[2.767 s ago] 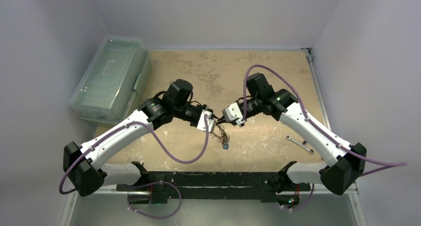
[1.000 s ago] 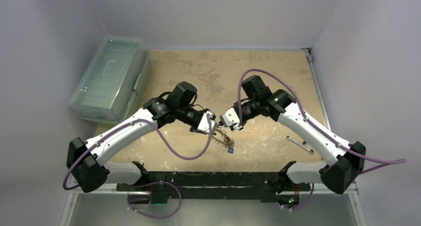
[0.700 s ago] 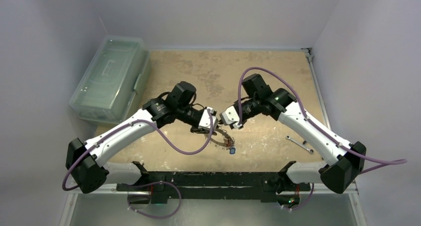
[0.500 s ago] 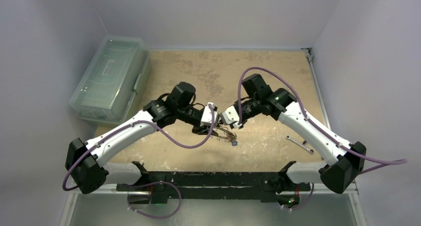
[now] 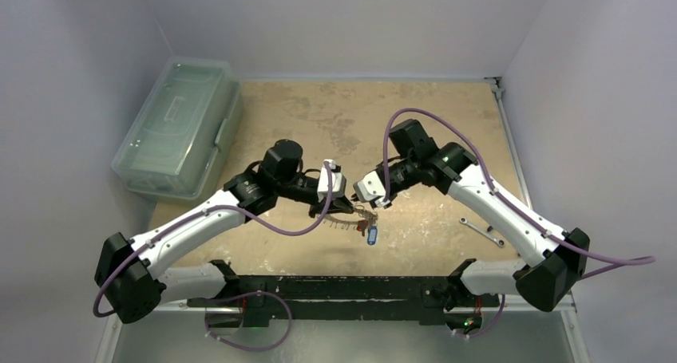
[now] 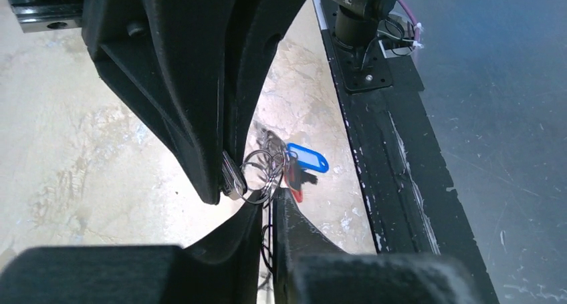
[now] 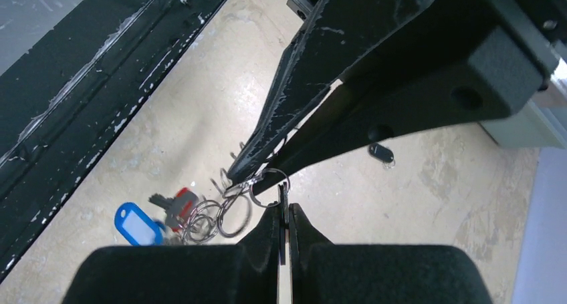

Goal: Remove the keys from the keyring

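The left fingers (image 6: 286,217) are pressed nearly together on the thin silvery wire keyring (image 6: 263,172). The right fingers (image 7: 295,225), likewise almost shut, pinch one small flat silvery key (image 6: 231,181) at the ring's edge, close against the left pair. The other keys (image 5: 361,218) hang beneath, with a red-headed key (image 7: 180,206) and a blue plastic tag (image 7: 136,224), above the mottled sandy surface (image 5: 319,108) near the middle of its near edge. A silver spanner (image 5: 481,230) lies toward the right edge.

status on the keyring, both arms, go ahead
Left end effector and right end effector both shut on the silvery metal keyring. Small metal keys and blue plastic tag hang from it. Black fob lies apart on beige table. Nothing blocking.
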